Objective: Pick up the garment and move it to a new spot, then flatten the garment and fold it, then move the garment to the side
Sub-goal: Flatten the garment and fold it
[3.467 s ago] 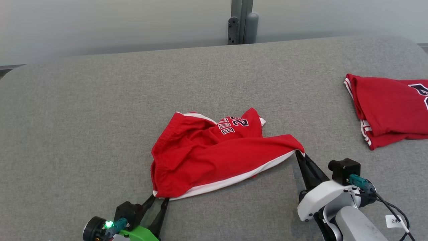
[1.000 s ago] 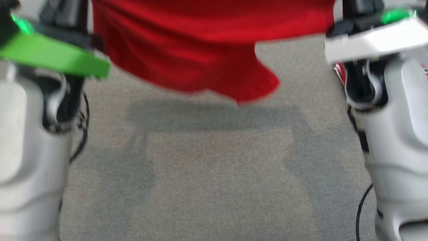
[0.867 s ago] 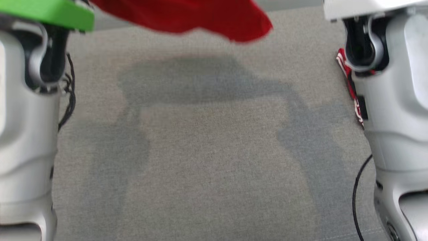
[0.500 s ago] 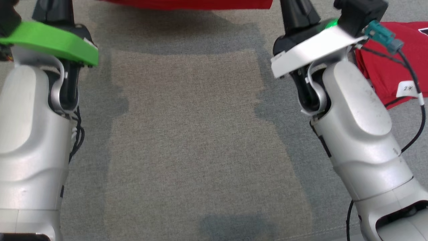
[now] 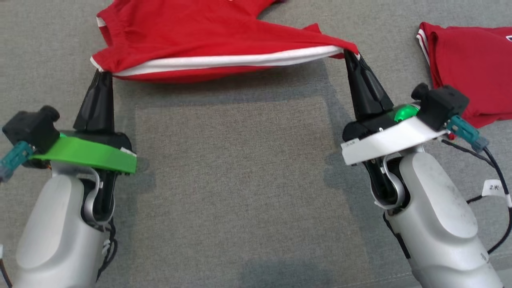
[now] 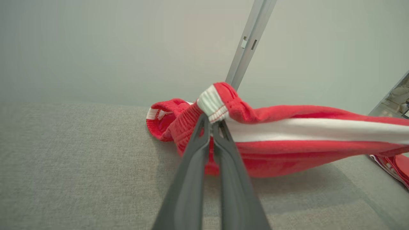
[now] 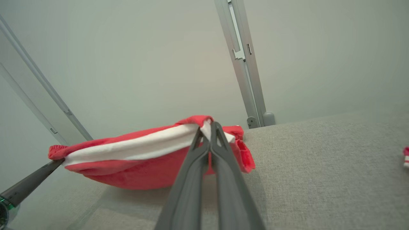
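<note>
The garment (image 5: 208,36) is a pair of red shorts with a white side stripe, stretched between my two grippers across the grey surface. My left gripper (image 5: 100,72) is shut on its left corner at the waistband, and the left wrist view has the same gripper (image 6: 211,118) pinching the white-edged garment (image 6: 287,140). My right gripper (image 5: 347,53) is shut on the right corner. From the right wrist, that gripper (image 7: 208,125) clamps the striped hem of the garment (image 7: 143,159), whose near edge hangs just above the cushion while the far part lies on it.
A second red jersey (image 5: 472,72) lies folded at the right on the grey cushioned surface (image 5: 240,180). A pale wall with a metal post (image 7: 243,64) stands behind the surface. Cables (image 5: 480,160) trail from my right wrist.
The garment was lifted high and swung forward; now both grippers have come down and back, stretching it out low over the cushion. The head camera also shifted.
</note>
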